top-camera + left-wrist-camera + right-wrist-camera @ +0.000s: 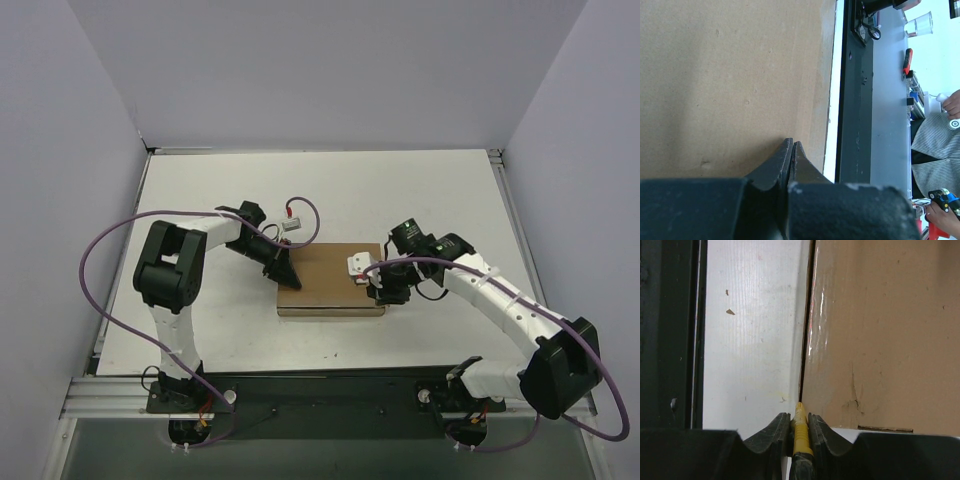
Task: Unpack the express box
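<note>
Express box (pixel 330 288): left end effector (pixel 791 143) clenched empty over top; right end effector (pixel 799 416) grasping yellow tool (pixel 801 436) at side edge.

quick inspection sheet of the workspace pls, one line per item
surface: white table, a few small specks
job's things: flat brown corrugated cardboard express box, lying flat mid-table, looks closed
clutter: nothing seen
end effectors: left end effector shut, empty, over the box top; right end effector shut on thin yellow-handled tool, tip at the box's side edge
cables: purple cables looping off both arms
surroundings: white enclosure walls; clear plastic cup and person in striped top beyond the table
</note>
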Robot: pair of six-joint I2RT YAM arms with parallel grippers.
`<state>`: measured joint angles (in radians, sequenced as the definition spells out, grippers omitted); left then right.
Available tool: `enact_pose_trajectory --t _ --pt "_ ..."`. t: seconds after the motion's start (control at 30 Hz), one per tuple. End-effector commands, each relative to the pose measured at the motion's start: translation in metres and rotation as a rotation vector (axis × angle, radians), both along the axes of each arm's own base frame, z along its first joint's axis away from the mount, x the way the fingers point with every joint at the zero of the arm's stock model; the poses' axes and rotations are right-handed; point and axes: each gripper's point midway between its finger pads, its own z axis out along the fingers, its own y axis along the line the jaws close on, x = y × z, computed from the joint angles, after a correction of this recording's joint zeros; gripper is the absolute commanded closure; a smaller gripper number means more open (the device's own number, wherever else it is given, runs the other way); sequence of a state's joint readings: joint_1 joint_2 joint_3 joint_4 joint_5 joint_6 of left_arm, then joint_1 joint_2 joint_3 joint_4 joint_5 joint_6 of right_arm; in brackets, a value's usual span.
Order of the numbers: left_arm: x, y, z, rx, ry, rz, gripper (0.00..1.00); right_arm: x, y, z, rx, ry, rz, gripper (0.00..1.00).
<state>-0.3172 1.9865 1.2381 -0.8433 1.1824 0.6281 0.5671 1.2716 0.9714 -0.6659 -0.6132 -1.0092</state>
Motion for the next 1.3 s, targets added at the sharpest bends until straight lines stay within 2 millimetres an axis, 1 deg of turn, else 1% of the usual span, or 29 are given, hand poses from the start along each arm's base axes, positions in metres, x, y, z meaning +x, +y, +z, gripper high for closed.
enact_pose_trajectory --t 0.0,0.2,0.33,0.4,0.43,0.47,0.5,0.53,0.57,0.63,0.67,0.7,0.73,0.77,0.8,0.83,0.87,0.9,0.93,0.97,1.0,1.03,1.07,1.1,1.13,1.17,1.2,1.23,1.27 --pt "0.006 0.025 -0.047 0.185 -0.08 -0.038 1.0 -0.022 -0.019 -0.007 -0.037 0.064 0.008 1.0" --pt "0.007 0.025 -0.048 0.192 -0.077 -0.039 1.0 -0.019 -0.029 -0.008 -0.044 0.061 -0.02 1.0" --pt "0.008 0.025 -0.048 0.195 -0.078 -0.039 1.0 -0.013 -0.033 -0.004 -0.04 0.048 -0.043 1.0" --pt "0.009 0.024 -0.046 0.19 -0.077 -0.034 1.0 -0.009 -0.032 0.002 -0.028 0.039 -0.063 1.0" --pt "0.009 0.023 -0.045 0.185 -0.076 -0.033 1.0 -0.004 -0.031 0.008 -0.011 0.031 -0.082 1.0" --pt "0.011 0.022 -0.043 0.18 -0.077 -0.029 1.0 0.003 -0.024 0.025 0.033 0.022 -0.113 1.0" --pt "0.012 0.02 -0.039 0.172 -0.077 -0.025 1.0 0.008 -0.02 0.036 0.056 0.014 -0.133 1.0" --pt "0.014 0.017 -0.032 0.16 -0.087 -0.023 1.0 0.013 -0.016 0.045 0.075 0.013 -0.15 1.0" --pt "0.016 0.013 -0.025 0.132 -0.09 -0.018 1.0 0.022 -0.008 0.066 0.12 -0.013 -0.166 1.0" --pt "0.024 0.004 -0.004 0.094 -0.115 -0.001 1.0 0.027 0.0 0.081 0.149 -0.001 -0.211 1.0" --pt "0.026 -0.004 0.011 0.04 -0.103 0.01 0.98 0.032 0.0 0.088 0.149 -0.013 -0.238 1.0" --pt "0.033 -0.01 0.027 0.009 -0.088 0.049 0.96 0.039 0.004 0.098 0.167 -0.008 -0.298 1.0" --pt "0.037 -0.015 0.04 -0.023 -0.085 0.067 0.91 0.044 0.003 0.098 0.16 0.006 -0.339 1.0" --pt "0.041 -0.02 0.052 -0.046 -0.083 0.085 0.84 0.048 0.001 0.097 0.149 0.012 -0.384 1.0" --pt "0.051 -0.026 0.075 -0.081 -0.107 0.13 0.82 0.059 -0.006 0.093 0.12 0.002 -0.465 1.0" --pt "0.054 -0.027 0.083 -0.091 -0.122 0.151 0.81 0.062 -0.009 0.092 0.121 0.033 -0.559 1.0" --pt "0.058 -0.028 0.092 -0.095 -0.151 0.175 0.8 0.07 -0.012 0.093 0.126 0.026 -0.635 1.0" --pt "0.072 -0.024 0.106 -0.074 -0.23 0.246 0.76 0.077 -0.021 0.09 0.107 0.016 -0.715 1.0" --pt "0.078 -0.021 0.113 -0.066 -0.274 0.279 0.74 0.08 -0.025 0.09 0.118 0.04 -0.818 1.0" --pt "0.081 -0.015 0.111 -0.042 -0.304 0.311 0.71 0.087 -0.029 0.09 0.129 0.03 -0.881 1.0" --pt "0.087 -0.009 0.123 -0.036 -0.391 0.344 0.68 0.093 -0.036 0.087 0.125 0.027 -0.946 1.0" --pt "0.1 0.004 0.114 0.052 -0.45 0.41 0.65 0.098 -0.049 0.081 0.093 0.0 -1.034 1.0" --pt "0.103 0.013 0.109 0.099 -0.473 0.438 0.63 0.101 -0.053 0.078 0.094 0.0 -1.074 1.0" --pt "0.105 0.026 0.105 0.155 -0.472 0.475 0.62 0.103 -0.059 0.073 0.074 -0.016 -1.085 1.0" --pt "0.115 0.044 0.095 0.251 -0.47 0.554 0.61 0.104 -0.069 0.063 0.029 -0.041 -1.102 1.0" --pt "0.117 0.055 0.09 0.3 -0.434 0.603 0.61 0.108 -0.075 0.06 0.008 -0.069 -1.106 1.0" --pt "0.109 0.066 0.081 0.357 -0.339 0.649 0.61 0.112 -0.079 0.055 -0.012 -0.067 -1.121 1.0" --pt "0.108 0.081 0.075 0.39 -0.295 0.684 0.61 0.117 -0.09 0.053 -0.013 -0.067 -1.162 1.0" --pt "0.104 0.09 0.069 0.431 -0.275 0.703 0.61 0.123 -0.094 0.051 -0.003 -0.067 -1.191 1.0"
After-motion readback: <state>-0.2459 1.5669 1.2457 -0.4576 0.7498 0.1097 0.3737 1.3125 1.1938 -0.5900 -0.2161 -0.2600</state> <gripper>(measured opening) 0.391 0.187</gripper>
